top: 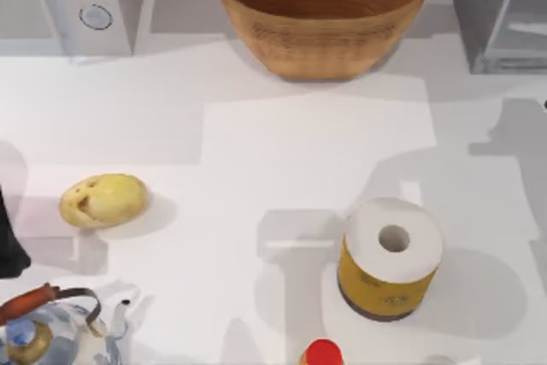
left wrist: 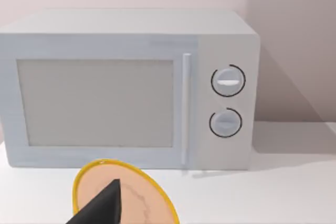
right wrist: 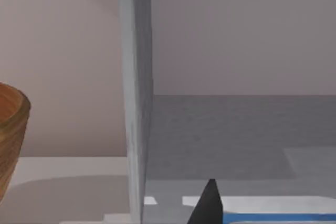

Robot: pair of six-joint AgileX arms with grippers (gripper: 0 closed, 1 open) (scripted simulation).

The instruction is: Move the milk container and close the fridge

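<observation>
Since the fridge (top: 500, 14) stands open at the desk's (top: 256, 168) far right corner, the step in hand is judged to be carrying the milk container (right wrist: 278, 217) into it, with the door (right wrist: 137, 103) to be shut afterwards. Just beside the dark tip of the right gripper (right wrist: 210, 205), a thin blue band edged with white is seen; it is taken to be part of the milk container, though too little of it is shown to be sure. Whether the right fingers are apart or clamped on it cannot be told. Beyond them the fridge's left side wall is met edge-on as a tall, pale grey slab, with the dim grey inside of the fridge behind it.

For the step to be done well, the carton should be kept upright and brought in past the door's edge without brushing it, then set flat on the inner floor before anything is let go. Only then should the door be pushed, from its outer face.

The left gripper (left wrist: 105, 205) is parked at the desk's left, facing a smooth white microwave (left wrist: 126, 87) with two round knobs; its fingers' state cannot be told either. A ribbed woven basket (top: 323, 10), a lumpy yellow potato (top: 102, 200) and a soft paper roll (top: 391, 258) are spread over the matte white desk, well apart from the right fingers.
</observation>
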